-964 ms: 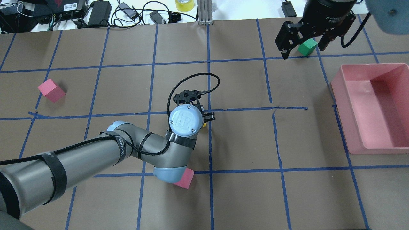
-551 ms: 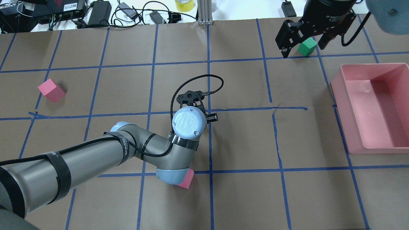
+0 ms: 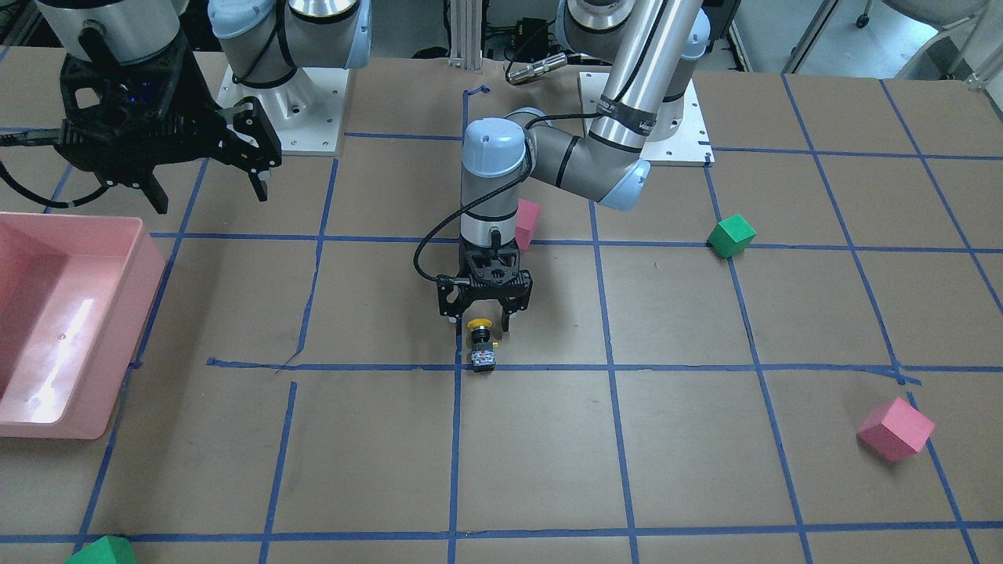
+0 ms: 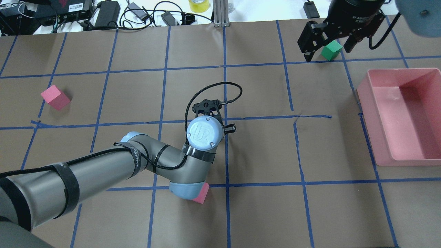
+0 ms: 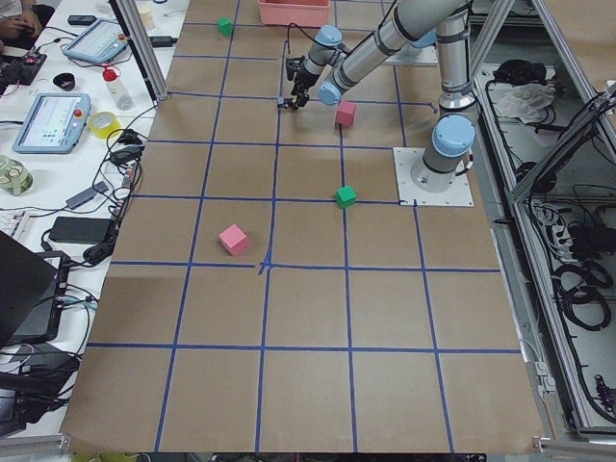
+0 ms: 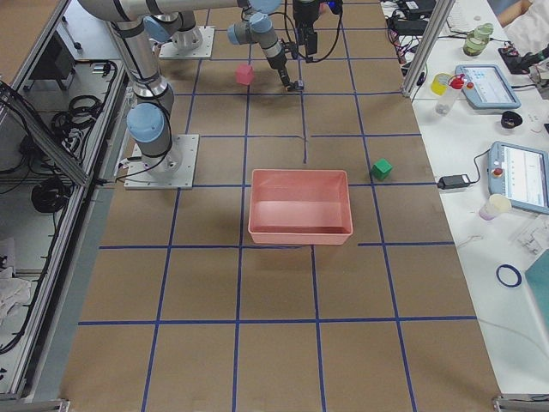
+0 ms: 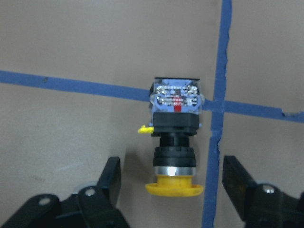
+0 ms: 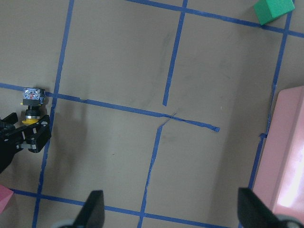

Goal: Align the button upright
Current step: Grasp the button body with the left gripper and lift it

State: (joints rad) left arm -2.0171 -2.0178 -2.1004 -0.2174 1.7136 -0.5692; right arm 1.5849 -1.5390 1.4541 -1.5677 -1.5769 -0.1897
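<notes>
A: Big stuff first. Tabletop (image 3: 705, 439) was brown paper with a blue tape grid (image 3: 705, 367). Why was the pink bin (image 6: 300, 230) out by the right end?
B: Parked there, I'd say, since this task doesn't need it. The left arm (image 4: 86, 172) reached in from the robot-side edge to about midway between the ends, wrist (image 4: 204, 132) pointing down at a slant.
A: Right pincer (image 3: 208, 196)?
B: Released and holding nothing, hanging high over the right half. My guess is it was out of the way. Overhead made the green cube (image 4: 331, 50) look caught between its fingers. The right wrist view showed that cube far below, near the operators' edge.
A: Other cubes?
B: A pink cube (image 3: 528, 222) sat just beside the left wrist, on the robot-side, half hidden under the elbow in overhead. A second pink cube (image 4: 55, 97) sat toward the left end. Neither was touched.
A: Left pincer (image 3: 479, 317)?
B: Spread wide and low over the tabletop, with one finger each side of the yellow cap (image 7: 174, 189). The left wrist view showed gaps on both sides, so it was grasping nothing. It looked lined up to close on the cap end and tip it up, but that's only my read.
A: Button (image 7: 175, 128)?
B: It lay on its side on a tape crossing, midway between the ends and well in from both long edges. The cap faced the robot-side edge and the contact block (image 7: 176, 97) faced the operators' edge. Not upright yet.
A: Overhead?
B: Useless, the wrist covered the button completely. The front and both wrist views showed it, and the side views were too small to tell.
</notes>
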